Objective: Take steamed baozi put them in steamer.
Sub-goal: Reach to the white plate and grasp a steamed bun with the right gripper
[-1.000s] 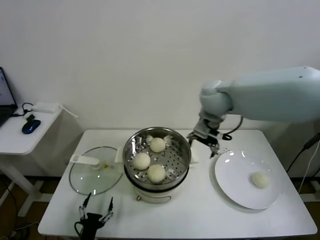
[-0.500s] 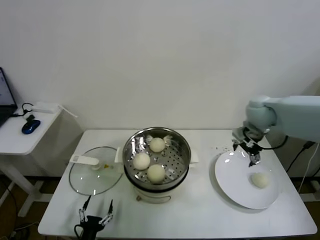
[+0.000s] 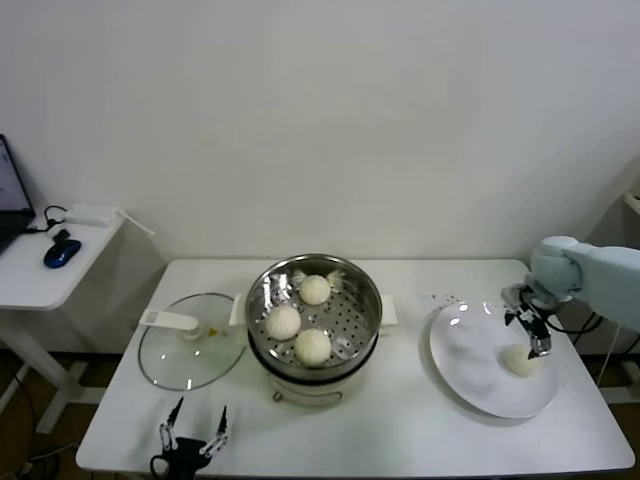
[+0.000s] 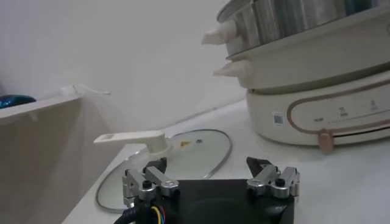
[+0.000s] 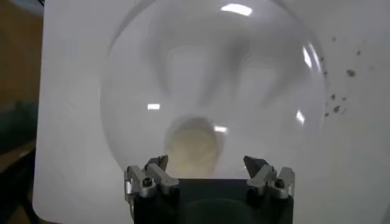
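**Three of four buns loaded; last pick-up pending**

Three round cream-white steamed baozi [image 3: 299, 319] already rest on the perforated floor of the shiny stainless-steel steamer [image 3: 262, 345]. The fourth baozi [image 5: 192, 149] lies on the flat white plate [image 3: 470, 375], directly beneath the right gripper [image 5: 209, 168], whose jaws are spread and empty. The left gripper [image 4: 209, 171], also spread, idles near the table's front edge.

This looks like a lab or test room set up as a kitchen corner: a plain white table [image 3: 400, 420] stands against a bare white wall. Left of the table, a small side desk [image 3: 45, 275] holds a laptop edge, a blue mouse [image 3: 61, 252] and cables.
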Robot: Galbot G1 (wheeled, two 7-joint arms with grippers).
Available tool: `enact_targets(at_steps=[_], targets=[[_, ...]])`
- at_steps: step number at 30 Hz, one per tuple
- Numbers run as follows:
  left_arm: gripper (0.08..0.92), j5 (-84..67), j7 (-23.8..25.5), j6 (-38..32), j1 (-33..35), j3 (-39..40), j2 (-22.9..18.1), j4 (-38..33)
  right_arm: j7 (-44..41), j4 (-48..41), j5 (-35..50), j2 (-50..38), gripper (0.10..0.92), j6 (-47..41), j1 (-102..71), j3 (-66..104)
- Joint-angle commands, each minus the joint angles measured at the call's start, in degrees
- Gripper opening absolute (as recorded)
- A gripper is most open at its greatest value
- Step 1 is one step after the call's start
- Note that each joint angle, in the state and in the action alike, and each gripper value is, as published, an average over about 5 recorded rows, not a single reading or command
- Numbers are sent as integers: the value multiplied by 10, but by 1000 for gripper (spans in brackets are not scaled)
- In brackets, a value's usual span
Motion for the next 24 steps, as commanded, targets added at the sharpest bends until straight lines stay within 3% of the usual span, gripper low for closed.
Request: enact_targets(at_steps=[1, 13, 24], targets=[[823, 7, -1, -1, 1, 1, -3, 2, 1, -68, -50, -28, 823, 3, -150, 134], [823, 12, -6, -2, 1, 2, -1, 3, 22, -92, -68, -15, 792, 7, -198, 204], [823, 11, -8, 0, 0, 6, 2, -5, 25, 25, -13, -47, 523, -16, -47, 85]])
